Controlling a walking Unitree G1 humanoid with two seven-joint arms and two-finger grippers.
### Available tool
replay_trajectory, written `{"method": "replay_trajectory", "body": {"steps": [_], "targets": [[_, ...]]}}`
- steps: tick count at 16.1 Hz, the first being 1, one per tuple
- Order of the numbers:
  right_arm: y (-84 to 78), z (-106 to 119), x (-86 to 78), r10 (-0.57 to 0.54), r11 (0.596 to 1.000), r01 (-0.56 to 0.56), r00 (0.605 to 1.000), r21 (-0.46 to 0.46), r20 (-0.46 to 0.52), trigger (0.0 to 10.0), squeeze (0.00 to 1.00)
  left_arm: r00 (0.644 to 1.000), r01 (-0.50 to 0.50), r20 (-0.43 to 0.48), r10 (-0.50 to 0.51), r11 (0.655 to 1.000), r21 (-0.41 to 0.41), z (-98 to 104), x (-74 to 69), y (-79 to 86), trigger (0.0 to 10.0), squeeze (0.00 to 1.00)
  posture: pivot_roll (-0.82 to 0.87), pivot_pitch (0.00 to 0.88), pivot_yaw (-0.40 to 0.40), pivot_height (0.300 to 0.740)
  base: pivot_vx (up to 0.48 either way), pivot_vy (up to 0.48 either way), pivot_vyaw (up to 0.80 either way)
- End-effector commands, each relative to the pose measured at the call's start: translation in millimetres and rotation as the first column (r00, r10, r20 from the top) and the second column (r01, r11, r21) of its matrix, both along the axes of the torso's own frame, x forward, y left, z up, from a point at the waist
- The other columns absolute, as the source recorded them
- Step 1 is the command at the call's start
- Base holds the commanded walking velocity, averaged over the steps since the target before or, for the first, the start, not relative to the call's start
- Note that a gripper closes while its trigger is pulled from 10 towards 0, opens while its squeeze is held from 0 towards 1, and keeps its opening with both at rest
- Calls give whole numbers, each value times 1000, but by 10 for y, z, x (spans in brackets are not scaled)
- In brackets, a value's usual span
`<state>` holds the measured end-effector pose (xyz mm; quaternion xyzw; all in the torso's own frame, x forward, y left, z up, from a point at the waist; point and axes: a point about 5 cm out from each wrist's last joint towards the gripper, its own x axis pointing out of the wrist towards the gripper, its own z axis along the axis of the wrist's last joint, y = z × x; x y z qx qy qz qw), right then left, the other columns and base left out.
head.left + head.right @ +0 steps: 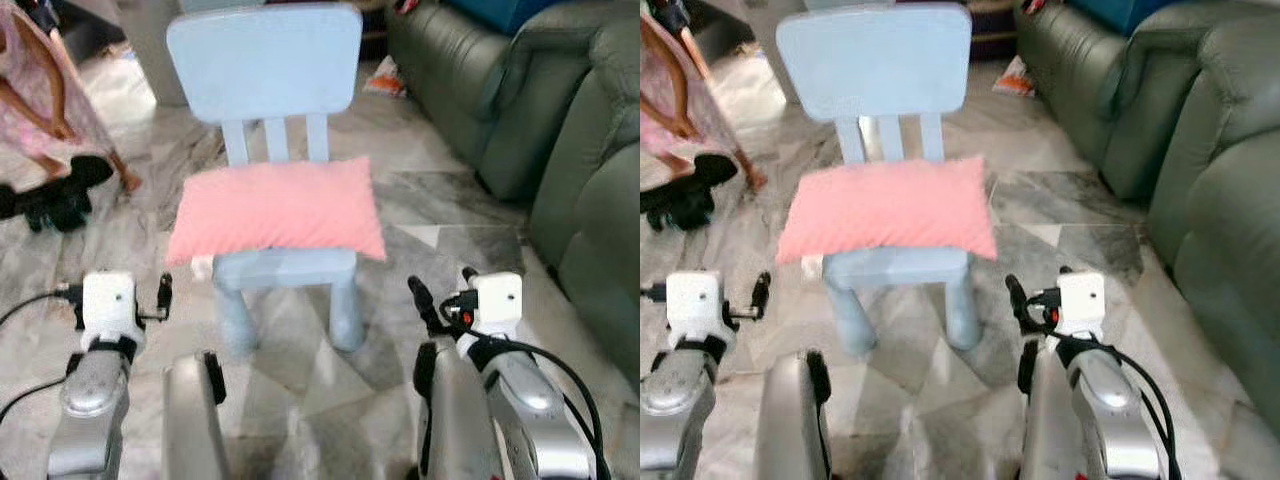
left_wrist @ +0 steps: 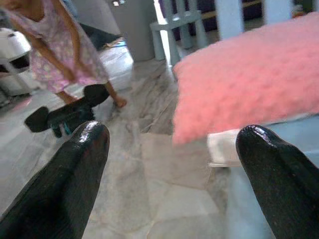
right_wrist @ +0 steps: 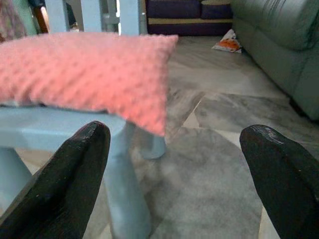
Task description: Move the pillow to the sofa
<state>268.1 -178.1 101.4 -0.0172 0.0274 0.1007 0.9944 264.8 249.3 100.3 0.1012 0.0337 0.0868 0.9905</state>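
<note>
The soft pink rectangular pillow (image 1: 276,210) lies on the pale blue plastic chair's seat (image 1: 285,268), long axis running left to right, just beyond both grippers. Left gripper (image 2: 172,174) and right gripper (image 3: 174,174) flank it, fingers spread, empty. The green leather sofa (image 1: 560,150) stands far right.

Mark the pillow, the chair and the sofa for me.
pillow (image 1: 275,208), left eye view, middle of its pink top.
chair (image 1: 265,62), left eye view, centre of the backrest.
sofa (image 1: 590,170), left eye view, front of the green seat.

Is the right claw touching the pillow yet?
Apart. In the left eye view the right claw sits below the pillow, with marble floor between them.
</note>
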Motion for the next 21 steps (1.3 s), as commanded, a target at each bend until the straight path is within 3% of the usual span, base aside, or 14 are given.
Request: {"method": "replay_trajectory", "body": {"steps": [1, 4, 6, 8, 9, 11, 15, 17, 21], "targets": [[11, 123, 75, 12, 1000, -11, 998, -9, 55, 10000, 0, 997, -54, 48, 54, 998, 7, 126, 64, 157, 10000, 0, -104, 0, 53, 333, 0, 0, 0], [5, 387, 287, 26, 999, -29, 991, 24, 133, 10000, 0, 976, -179, 104, 194, 975, -134, 310, 300, 388, 10000, 0, -109, 0, 52, 333, 0, 0, 0], [62, 494, 406, 41, 996, -52, 987, 69, 154, 10000, 0, 970, -193, 98, 223, 950, -244, 333, 414, 444, 10000, 0, -106, 9, 48, 333, 0, 0, 0], [148, 562, 503, 75, 992, -90, 984, 88, 164, 10000, 0, 972, -176, 93, 214, 934, -311, 352, 525, 441, 10000, 0, -105, 21, 47, 333, 0, 0, 0], [246, 636, 621, 118, 981, -140, 979, 134, 164, 10000, 0, 977, -132, 106, 184, 919, -372, 423, 672, 417, 10000, 0, -100, 44, 44, 333, 0, 0, 0], [319, 735, 749, 147, 963, -180, 975, 202, 168, 10000, 0, 978, -111, 111, 174, 896, -430, 504, 816, 406, 10000, 0, -92, 81, 41, 333, 0, 0, 0], [287, 919, 1001, 173, 934, -215, 971, 285, 166, 10000, 0, 981, -58, 132, 141, 867, -496, 697, 1048, 330, 10000, 0, -90, 175, 54, 333, 0, 0, 0], [252, 975, 1110, 185, 911, -226, 971, 343, 149, 10000, 0, 983, -31, 131, 126, 828, -560, 770, 1146, 271, 10000, 0, -83, 226, 59, 333, 0, 0, 0], [352, 1058, 1227, 252, 887, -291, 956, 358, 150, 10000, 0, 980, 44, 184, 81, 806, -590, 979, 1285, 136, 10000, 0, -76, 285, 65, 333, 0, 0, 0]]}}
